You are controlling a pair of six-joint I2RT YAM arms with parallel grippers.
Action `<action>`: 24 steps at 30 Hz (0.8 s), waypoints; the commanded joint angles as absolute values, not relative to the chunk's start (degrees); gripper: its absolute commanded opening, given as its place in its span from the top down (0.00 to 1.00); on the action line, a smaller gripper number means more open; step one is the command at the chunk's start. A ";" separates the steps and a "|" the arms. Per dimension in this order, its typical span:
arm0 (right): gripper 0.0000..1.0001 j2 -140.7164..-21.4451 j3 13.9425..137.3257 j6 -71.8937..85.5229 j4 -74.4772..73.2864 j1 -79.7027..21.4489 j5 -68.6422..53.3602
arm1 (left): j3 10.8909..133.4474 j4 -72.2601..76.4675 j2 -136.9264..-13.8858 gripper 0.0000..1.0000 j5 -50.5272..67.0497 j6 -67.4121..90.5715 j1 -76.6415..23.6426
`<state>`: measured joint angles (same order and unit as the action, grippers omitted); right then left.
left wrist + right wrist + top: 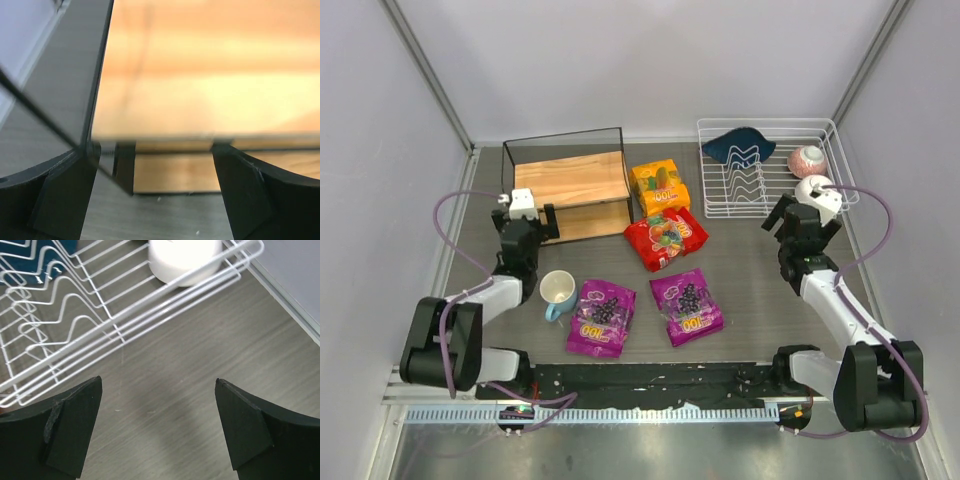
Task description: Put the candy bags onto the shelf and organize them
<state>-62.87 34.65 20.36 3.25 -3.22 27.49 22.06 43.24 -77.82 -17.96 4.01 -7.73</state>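
Both pairs of jaws are seen spread wide with nothing between them: the left gripper (150,165) is held close to the front edge of the shelf (570,180), and the right gripper (157,405) is poised over the bare table (750,270) just in front of the white wire rack (765,170). The orange-yellow candy bag (661,186) is laid flat on the table just beside the shelf's right end, with the red candy bag (666,238) directly in front of it. Nearer the arms, a purple candy bag (601,317) is placed next to a white mug (558,291), and a second purple candy bag (687,306) lies just to its right.
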 commanded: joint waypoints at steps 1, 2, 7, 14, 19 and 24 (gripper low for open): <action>0.00 -60.56 37.09 24.87 -2.63 -3.52 33.05 | 29.09 27.60 -71.73 0.00 -11.25 3.60 -7.38; 0.00 -59.69 36.57 24.96 -2.64 -3.52 31.92 | 28.92 26.90 -70.76 0.00 -10.90 3.60 -7.38; 0.01 -53.97 35.33 25.67 -2.46 -3.60 25.16 | 35.48 12.45 -67.93 0.00 -9.23 3.25 -7.38; 0.00 -56.33 40.59 22.95 -5.44 -12.44 17.13 | 39.11 3.61 -66.11 0.00 -5.71 0.80 -7.38; 0.00 -65.29 46.22 21.53 -8.96 -27.05 25.90 | 41.92 -4.11 -65.04 0.00 -2.56 -2.63 -7.21; 0.00 -75.04 50.01 23.55 -7.47 -34.88 28.39 | 41.05 -8.08 -62.76 0.00 11.57 -5.09 -7.29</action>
